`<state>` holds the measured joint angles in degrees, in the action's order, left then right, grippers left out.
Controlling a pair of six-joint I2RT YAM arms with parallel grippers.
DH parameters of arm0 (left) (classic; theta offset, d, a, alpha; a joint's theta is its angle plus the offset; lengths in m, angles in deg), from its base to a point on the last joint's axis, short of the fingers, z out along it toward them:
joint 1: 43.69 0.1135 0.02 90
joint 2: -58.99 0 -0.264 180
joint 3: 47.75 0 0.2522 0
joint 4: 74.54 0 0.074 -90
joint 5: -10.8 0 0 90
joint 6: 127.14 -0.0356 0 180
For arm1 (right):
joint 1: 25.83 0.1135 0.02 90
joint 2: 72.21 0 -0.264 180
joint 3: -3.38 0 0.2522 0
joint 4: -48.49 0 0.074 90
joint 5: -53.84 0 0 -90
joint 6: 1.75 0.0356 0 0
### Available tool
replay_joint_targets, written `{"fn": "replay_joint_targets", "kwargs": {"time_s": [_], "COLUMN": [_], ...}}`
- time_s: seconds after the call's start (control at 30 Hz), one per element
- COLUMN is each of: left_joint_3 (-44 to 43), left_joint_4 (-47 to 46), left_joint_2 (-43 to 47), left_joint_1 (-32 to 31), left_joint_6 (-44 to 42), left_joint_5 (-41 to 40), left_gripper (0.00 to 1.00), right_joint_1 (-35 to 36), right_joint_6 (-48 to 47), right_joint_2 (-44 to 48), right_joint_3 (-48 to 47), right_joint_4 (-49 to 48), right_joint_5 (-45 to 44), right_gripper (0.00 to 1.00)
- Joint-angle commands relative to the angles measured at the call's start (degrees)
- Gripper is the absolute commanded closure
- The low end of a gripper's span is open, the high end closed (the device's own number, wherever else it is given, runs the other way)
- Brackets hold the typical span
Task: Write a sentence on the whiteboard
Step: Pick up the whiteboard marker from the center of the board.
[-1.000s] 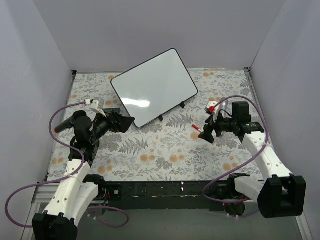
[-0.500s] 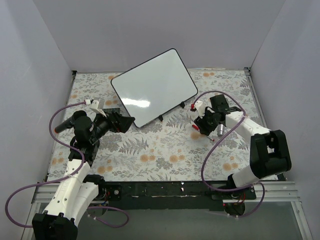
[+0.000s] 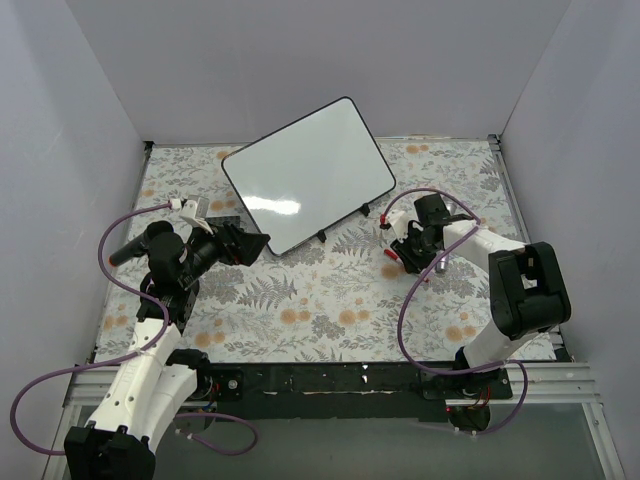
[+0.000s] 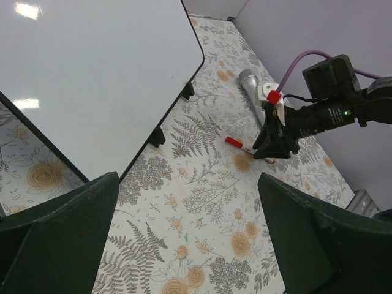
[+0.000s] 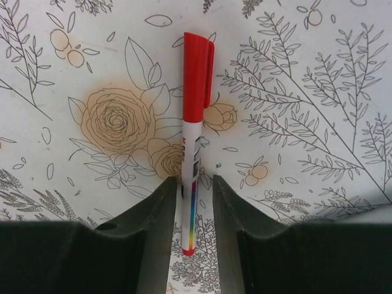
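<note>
Left gripper (image 3: 243, 244) hovers over the left of the bench (image 3: 330, 300), jaws wide apart and empty, just beside the near corner of the whiteboard (image 3: 305, 185). The board stands tilted at rear centre, its face glossy white. The left wrist and overhead views show its black feet (image 4: 158, 136). To the right, the overhead view shows the marker (image 3: 390, 260) as a red speck under the right gripper (image 3: 403, 256). The right wrist view shows a red cap and white barrel lying flat. The jaws are narrowly apart astride the barrel, with a slit on one side.
</note>
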<state>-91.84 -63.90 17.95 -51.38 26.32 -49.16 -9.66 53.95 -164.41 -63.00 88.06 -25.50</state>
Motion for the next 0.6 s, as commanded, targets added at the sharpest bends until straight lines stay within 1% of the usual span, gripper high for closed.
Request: {"fn": "replay_joint_targets", "kwargs": {"time_s": [0.0, 0.03, 0.13, 0.17, 0.27, 0.37, 0.43, 0.53, 0.57], "left_joint_3": [0.2, 0.4, 0.4, 0.4, 0.8, 1.3, 1.5, 0.8, 0.6], "left_joint_4": [-0.8, -1.4, -2.0, -2.2, -3.3, -5.7, -7.6, -8.4, -8.6], "left_joint_2": [0.0, -0.2, -1.1, -1.5, -2.2, -3.9, -6.9, -12.5, -13.4], "left_joint_1": [-0.2, -0.2, -0.2, -0.2, -0.2, -0.8, -1.8, -6.8, -10.7], "left_joint_6": [-0.4, -0.2, 0.3, 0.5, 1.7, 3.5, 6.8, 11.3, 12.3], "left_joint_5": [0.9, 1.2, 3.1, 3.4, 5.8, 9.2, 12.0, 12.1, 9.8], "left_gripper": [0.02, 0.02, 0.02, 0.02, 0.02, 0.02, 0.02, 0.02, 0.02], "right_joint_1": [0.3, 0.2, 0.2, 0.2, 0.2, 0.2, 0.2, 0.2, 0.2], "right_joint_6": [0.3, 0.3, 0.1, 0.1, -0.1, -1.1, -2.1, -3.9, -4.4], "right_joint_2": [-1.5, -1.7, -2.1, -2.5, -1.9, 0.8, 2.6, 7.0, 9.2], "right_joint_3": [0.6, 0.6, 0.9, 1.0, 1.0, 1.2, 1.6, 3.0, 3.5], "right_joint_4": [0.8, 1.1, 1.4, 1.5, 1.8, 2.1, 2.1, 1.4, 1.1], "right_joint_5": [1.4, 1.5, 2.0, 2.0, 2.3, 5.2, 8.2, 11.2, 12.0], "right_gripper": [0.66, 0.69, 0.75, 0.79, 0.84, 0.88, 0.90, 0.92, 0.92]}}
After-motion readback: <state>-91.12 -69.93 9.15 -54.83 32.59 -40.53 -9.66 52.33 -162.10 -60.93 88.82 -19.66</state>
